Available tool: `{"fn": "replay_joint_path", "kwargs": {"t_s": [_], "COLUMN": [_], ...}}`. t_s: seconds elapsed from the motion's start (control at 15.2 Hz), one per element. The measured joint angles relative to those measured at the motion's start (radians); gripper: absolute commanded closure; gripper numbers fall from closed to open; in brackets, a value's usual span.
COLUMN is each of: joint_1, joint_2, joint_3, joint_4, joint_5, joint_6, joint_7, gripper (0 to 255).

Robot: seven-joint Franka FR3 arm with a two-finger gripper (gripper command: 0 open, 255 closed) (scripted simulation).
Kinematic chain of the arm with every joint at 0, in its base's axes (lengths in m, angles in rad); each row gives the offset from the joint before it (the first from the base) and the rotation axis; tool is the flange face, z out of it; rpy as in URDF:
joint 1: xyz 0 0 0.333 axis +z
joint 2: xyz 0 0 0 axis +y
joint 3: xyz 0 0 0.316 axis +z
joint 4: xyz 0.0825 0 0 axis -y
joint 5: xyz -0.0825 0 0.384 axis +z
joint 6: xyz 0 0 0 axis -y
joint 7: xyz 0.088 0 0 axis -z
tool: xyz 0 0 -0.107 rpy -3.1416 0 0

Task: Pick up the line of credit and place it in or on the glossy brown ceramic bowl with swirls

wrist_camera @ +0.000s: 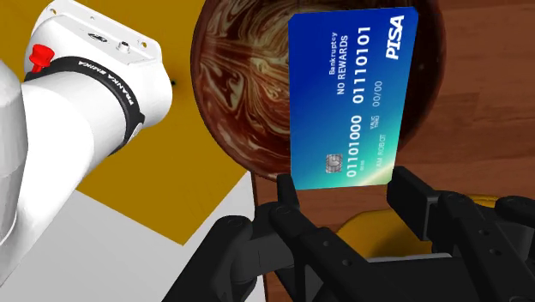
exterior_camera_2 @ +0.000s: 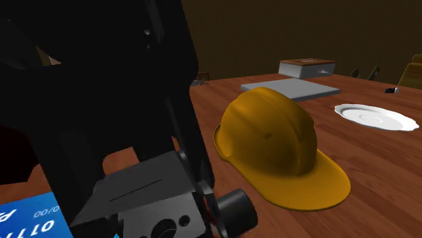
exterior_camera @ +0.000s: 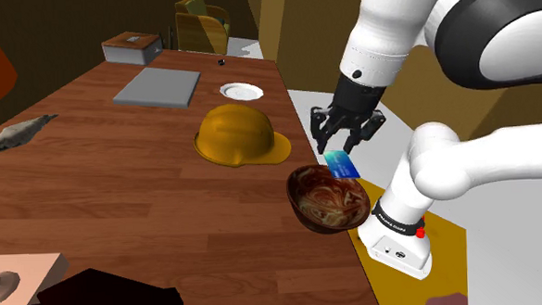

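Note:
A blue credit card [wrist_camera: 351,94] printed with white numbers hangs upright between the black fingers of my gripper [wrist_camera: 347,196], which stand apart at its two side edges, near one end. Right under it lies the glossy brown bowl [wrist_camera: 225,111] with cream swirls inside. In the shoulder view the gripper [exterior_camera: 345,140] holds the card [exterior_camera: 342,163] just above the bowl's [exterior_camera: 328,199] far rim, at the table's edge by the arm's base. A corner of the card [exterior_camera_2: 27,213] peeks out below the black hand in the second exterior view.
A yellow hard hat [exterior_camera: 238,136] sits on the wooden table just beyond the bowl. Farther back are a white plate [exterior_camera: 240,90], a grey slab [exterior_camera: 157,86] and a box [exterior_camera: 131,47]. A grey fish-like object [exterior_camera: 23,132] lies at the shoulder view's left. My white base [exterior_camera: 402,235] stands right beside the bowl.

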Motion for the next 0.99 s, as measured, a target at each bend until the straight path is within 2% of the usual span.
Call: {"fn": "replay_joint_path", "kwargs": {"t_s": [0.99], "joint_1": [0.045], "joint_2": [-0.024], "joint_3": [0.075], "joint_4": [-0.189], "joint_5": [0.078], "joint_6": [0.158], "joint_7": [0.01], "gripper": [255]}}
